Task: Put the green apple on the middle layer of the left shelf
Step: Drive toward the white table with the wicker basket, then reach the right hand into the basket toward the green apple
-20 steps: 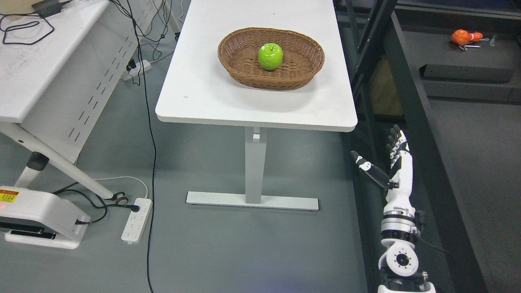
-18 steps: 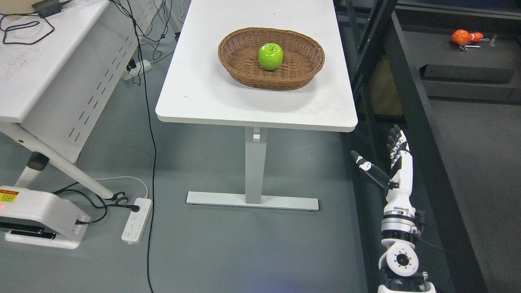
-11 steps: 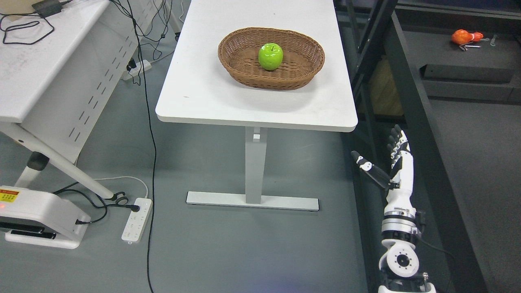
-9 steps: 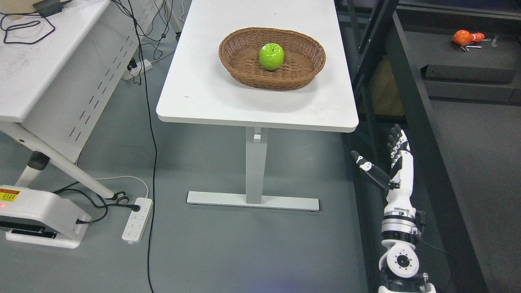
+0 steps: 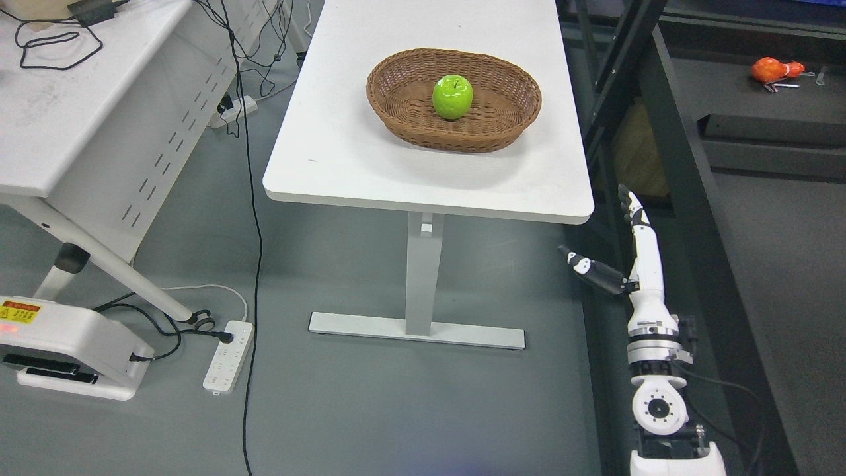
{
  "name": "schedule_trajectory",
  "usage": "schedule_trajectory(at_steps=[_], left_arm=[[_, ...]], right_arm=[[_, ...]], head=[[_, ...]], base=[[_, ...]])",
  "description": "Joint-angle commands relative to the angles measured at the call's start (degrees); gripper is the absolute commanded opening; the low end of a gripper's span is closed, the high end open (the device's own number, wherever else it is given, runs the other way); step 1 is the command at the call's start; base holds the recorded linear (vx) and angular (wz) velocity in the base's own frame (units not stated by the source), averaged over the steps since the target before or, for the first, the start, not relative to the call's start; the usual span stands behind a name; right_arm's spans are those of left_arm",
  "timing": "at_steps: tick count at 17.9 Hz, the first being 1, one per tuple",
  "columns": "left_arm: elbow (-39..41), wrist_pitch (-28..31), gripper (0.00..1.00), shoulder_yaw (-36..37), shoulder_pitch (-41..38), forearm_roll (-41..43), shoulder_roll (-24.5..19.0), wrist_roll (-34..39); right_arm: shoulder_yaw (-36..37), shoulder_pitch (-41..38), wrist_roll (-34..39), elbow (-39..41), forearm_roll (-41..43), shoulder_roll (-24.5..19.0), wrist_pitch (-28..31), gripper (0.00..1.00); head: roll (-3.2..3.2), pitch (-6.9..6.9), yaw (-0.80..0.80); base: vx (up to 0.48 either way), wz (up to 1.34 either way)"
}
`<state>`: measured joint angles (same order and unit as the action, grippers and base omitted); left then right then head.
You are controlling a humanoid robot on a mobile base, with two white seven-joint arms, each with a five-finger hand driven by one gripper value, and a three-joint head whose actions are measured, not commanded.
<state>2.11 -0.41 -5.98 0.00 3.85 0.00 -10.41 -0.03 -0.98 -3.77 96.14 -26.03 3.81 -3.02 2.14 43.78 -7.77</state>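
Note:
A shiny green apple [image 5: 453, 96] sits upright in the middle of a brown wicker basket [image 5: 406, 112] on a white table [image 5: 370, 165]. My right hand [image 5: 605, 241] rises from the lower right, below and to the right of the table's near right corner. Its fingers point forward, about level, and the thumb sticks out to the left, holding nothing. It is well below and in front of the basket. The left hand does not show.
A dark shelf frame [image 5: 674, 152] runs along the right, close to my right arm, with an orange object [image 5: 770, 68] on a dark surface behind it. A white desk [image 5: 73, 125] with cables stands at left. On the floor lie a power strip [image 5: 228, 357] and a white device [image 5: 59, 344].
The whole picture has shifted a little right and down, so the camera moved. My right hand has turned edge-on and reaches slightly higher. The apple stays in the basket.

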Motion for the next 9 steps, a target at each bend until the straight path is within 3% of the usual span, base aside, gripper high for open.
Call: schedule_trajectory(at_steps=[1,3,5,8,9], left_arm=[[0.00,-0.03,1.00,0.00,1.23,0.02,-1.00,-0.05],[0.00,-0.03,1.00,0.00,1.23,0.02,-1.00,-0.05],[0.00,-0.03,1.00,0.00,1.23,-0.07,-1.00,-0.05],[0.00,-0.03,1.00,0.00,1.23,0.02,-1.00,-0.05],[0.00,-0.03,1.00,0.00,1.23,0.02,-1.00,-0.05]], right_arm=[[3.61,0.19,0.69,1.15,-9.03,5.42,-3.89,1.00],[5.65,0.19,0.96,1.25,-8.86,4.11,-10.49,1.00],[4.09,1.59,1.83,1.16,-10.69,4.27,-6.51,0.98],[-2.51,2.39,4.47,1.16,-25.60,4.80,-2.09,0.98],[-3.04,2.39,4.47,1.16,-25.64,4.45,-1.47,0.98]], head=[[0.00,0.00,0.00],[0.00,0.00,0.00],[0.00,0.00,0.00],[0.00,0.00,0.00],[0.00,0.00,0.00]], base=[[0.040,0.08],[0.045,0.08],[0.054,0.10],[0.069,0.14],[0.077,0.16]])
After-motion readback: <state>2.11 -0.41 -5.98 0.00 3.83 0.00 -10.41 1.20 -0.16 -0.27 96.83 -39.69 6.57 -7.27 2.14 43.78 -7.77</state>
